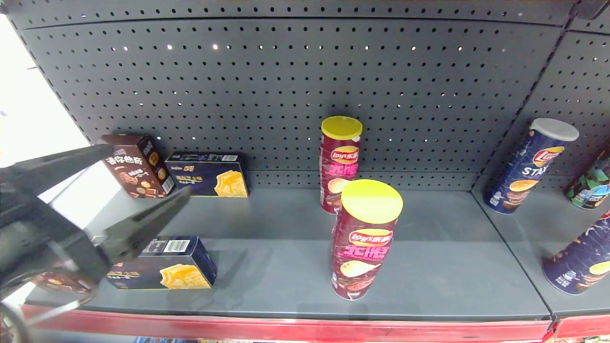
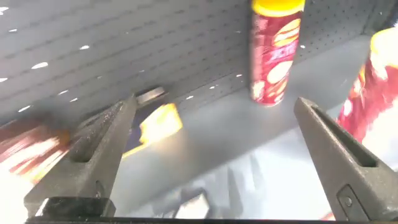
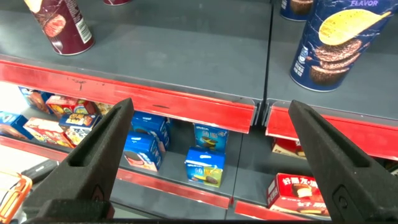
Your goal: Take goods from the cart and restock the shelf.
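My left gripper is open and holds nothing, at the shelf's left end above the front dark blue cracker box. Behind it stand a brown cookie box and a second dark blue cracker box. Two red chip cans with yellow lids stand mid-shelf, one at the back and one nearer the front. The left wrist view shows the open left gripper, the back red can and a blue box. My right gripper is open and holds nothing, in front of the shelf's red front edge.
Blue chip cans and a green can fill the neighbouring shelf bay on the right. A pegboard wall backs the shelf. A lower shelf holds small blue boxes and red boxes. Bare shelf floor lies right of the red cans.
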Controlling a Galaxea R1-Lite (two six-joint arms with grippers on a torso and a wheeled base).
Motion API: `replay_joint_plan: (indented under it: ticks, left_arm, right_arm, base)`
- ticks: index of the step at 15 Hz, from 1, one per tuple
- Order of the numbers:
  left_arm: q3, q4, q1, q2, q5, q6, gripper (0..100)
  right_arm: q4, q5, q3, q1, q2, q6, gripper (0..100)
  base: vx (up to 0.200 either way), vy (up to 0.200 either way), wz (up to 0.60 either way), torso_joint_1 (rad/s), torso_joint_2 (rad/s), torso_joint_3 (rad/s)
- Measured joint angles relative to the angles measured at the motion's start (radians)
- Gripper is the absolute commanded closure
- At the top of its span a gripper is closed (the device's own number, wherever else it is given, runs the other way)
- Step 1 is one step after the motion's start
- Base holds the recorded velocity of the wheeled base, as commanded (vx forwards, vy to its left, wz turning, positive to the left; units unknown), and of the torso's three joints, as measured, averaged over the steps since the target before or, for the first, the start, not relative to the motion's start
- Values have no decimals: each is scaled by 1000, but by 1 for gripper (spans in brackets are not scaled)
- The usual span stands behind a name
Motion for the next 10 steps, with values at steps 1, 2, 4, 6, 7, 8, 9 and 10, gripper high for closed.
replay_joint_plan:
  ticks: [1, 2, 4, 6, 7, 8, 9, 10]
  left_arm:
    - [68, 15, 23, -109, -1, -8, 0]
    - [144, 29, 59, -214, -2, -23, 0]
    - [293, 41, 208, -402, -15, -58, 0]
    - [448, 73, 396, -585, -152, -119, 0]
    - [487, 120, 456, -654, -224, -141, 0]
    - [517, 208, 507, -731, -283, -159, 0]
    - [532, 304, 538, -807, -311, -167, 0]
    - [542, 406, 556, -863, -327, -168, 0]
  right_arm:
    - [0, 0, 0, 0, 0, 0, 0]
    - [0, 0, 0, 0, 0, 0, 0]
    - [0, 0, 0, 0, 0, 0, 0]
    - [0, 0, 0, 0, 0, 0, 0]
    - [0, 0, 0, 0, 0, 0, 0]
    - [0, 0, 0, 0, 0, 0, 0]
    - [0, 0, 0, 0, 0, 0, 0]
    - [0, 0, 0, 0, 0, 0, 0]
  base:
    - [0, 0, 0, 0, 0, 0]
    - [0, 0, 0, 0, 0, 0]
    - [0, 0, 0, 0, 0, 0]
    - [0, 0, 0, 0, 0, 0]
    - [0, 0, 0, 0, 0, 0]
    - [0, 0, 0, 0, 0, 0]
    - [0, 0, 0, 0, 0, 0]
    - [0, 0, 0, 0, 0, 0]
